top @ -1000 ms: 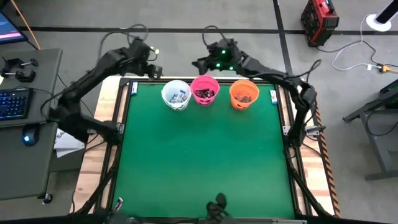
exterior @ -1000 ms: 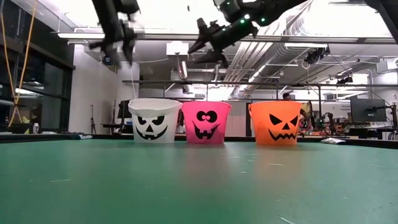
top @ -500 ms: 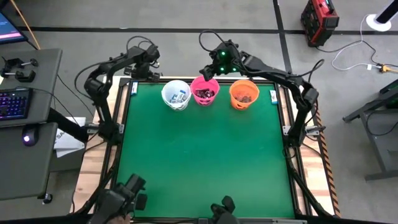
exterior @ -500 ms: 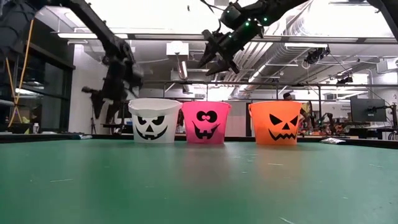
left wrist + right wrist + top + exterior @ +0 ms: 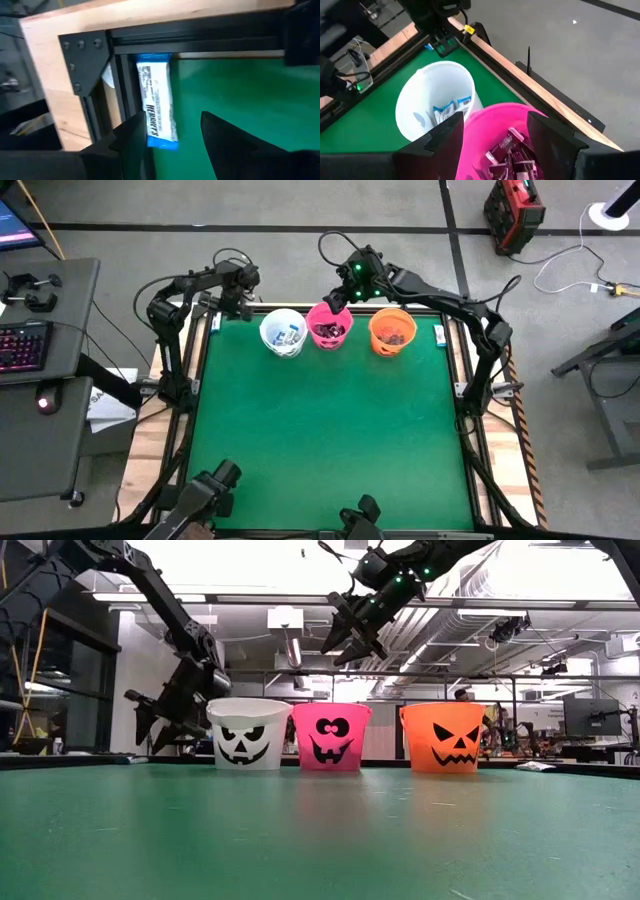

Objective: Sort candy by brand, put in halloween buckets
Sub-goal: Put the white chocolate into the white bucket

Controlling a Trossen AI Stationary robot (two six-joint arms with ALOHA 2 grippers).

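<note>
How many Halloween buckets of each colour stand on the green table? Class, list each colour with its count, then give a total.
white bucket: 1
pink bucket: 1
orange bucket: 1
Total: 3 buckets

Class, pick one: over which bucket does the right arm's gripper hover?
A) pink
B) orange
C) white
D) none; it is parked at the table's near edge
A: the right gripper hangs above the far rim of the pink bucket, its jaws open and empty.
</note>
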